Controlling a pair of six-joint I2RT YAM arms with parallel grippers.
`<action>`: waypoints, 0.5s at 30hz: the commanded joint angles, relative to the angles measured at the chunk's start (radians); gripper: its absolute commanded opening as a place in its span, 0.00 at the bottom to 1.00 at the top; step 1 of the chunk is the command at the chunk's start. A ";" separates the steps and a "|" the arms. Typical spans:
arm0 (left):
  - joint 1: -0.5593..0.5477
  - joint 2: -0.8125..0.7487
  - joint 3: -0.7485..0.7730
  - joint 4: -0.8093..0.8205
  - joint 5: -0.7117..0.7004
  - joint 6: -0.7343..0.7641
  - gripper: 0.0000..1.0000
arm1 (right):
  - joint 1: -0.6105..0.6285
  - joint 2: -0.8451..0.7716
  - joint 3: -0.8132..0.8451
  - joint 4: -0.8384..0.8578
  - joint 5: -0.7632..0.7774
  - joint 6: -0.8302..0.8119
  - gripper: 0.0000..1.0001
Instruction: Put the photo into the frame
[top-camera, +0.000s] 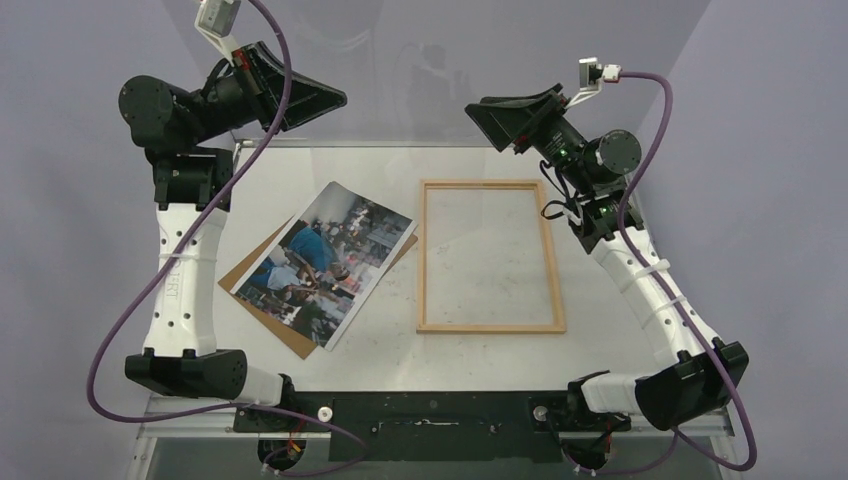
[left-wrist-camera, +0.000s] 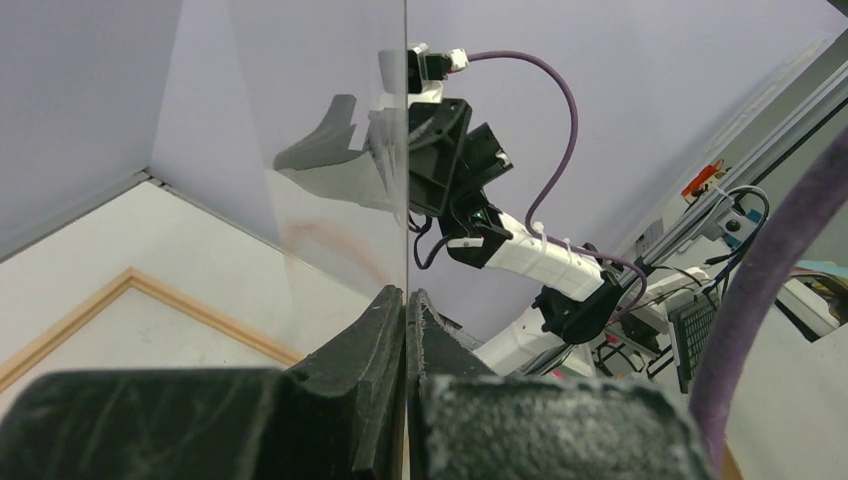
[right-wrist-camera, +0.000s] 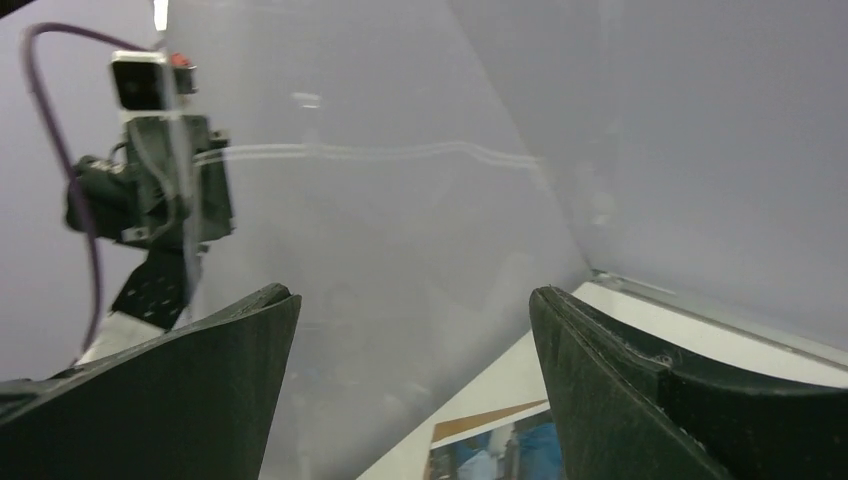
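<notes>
Left wrist: L gripper (left-wrist-camera: 406, 300) pinched tight on edge of upright clear pane (left-wrist-camera: 320, 200). R gripper (right-wrist-camera: 412, 300) gaping wide, nothing pinched. On scuffed white tabletop (top-camera: 600, 340): photo (top-camera: 325, 262) askew atop brown backing board (top-camera: 290, 336), left of frame (top-camera: 489, 183). Lilac-grey walls (top-camera: 70, 250).

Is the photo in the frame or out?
Out: the glossy colour photo lies on a brown backing board, left of the thin light-wood frame, whose opening shows only table.

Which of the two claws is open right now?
The right gripper: its fingers stand wide apart. The left gripper has its fingers pinched together on the edge of a clear sheet.
</notes>
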 joint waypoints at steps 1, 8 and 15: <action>0.017 0.025 0.078 0.034 -0.047 -0.022 0.00 | -0.005 -0.046 0.009 0.137 -0.220 0.135 0.86; 0.017 0.067 0.127 0.055 -0.044 -0.043 0.00 | -0.016 -0.103 -0.052 0.089 -0.189 0.087 0.91; 0.005 0.050 0.139 0.121 -0.001 -0.063 0.00 | -0.018 -0.159 -0.013 -0.162 0.076 -0.110 0.97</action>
